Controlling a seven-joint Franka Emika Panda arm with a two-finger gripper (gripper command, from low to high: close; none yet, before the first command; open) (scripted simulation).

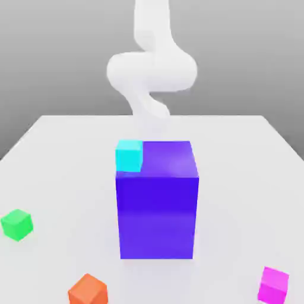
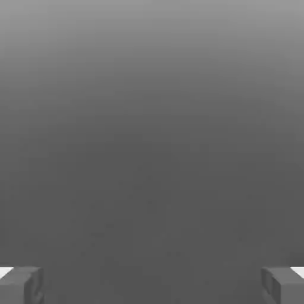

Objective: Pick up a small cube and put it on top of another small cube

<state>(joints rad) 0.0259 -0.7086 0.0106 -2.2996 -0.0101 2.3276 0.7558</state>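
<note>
Exterior view: magenta cube (image 1: 274, 285) (bright thing) on the table (image 1: 237, 196).

Magenta is displayed by the small cube (image 1: 274, 286), orange by a second cube (image 1: 88, 291), green by a third (image 1: 17, 225) and cyan by a fourth (image 1: 129, 156). The large block (image 1: 157, 208) is coloured blue-violet, the arm (image 1: 152, 70) white, the tabletop (image 1: 237, 178) pale grey. Faces are shaded unevenly; no pattern is borne.
</note>
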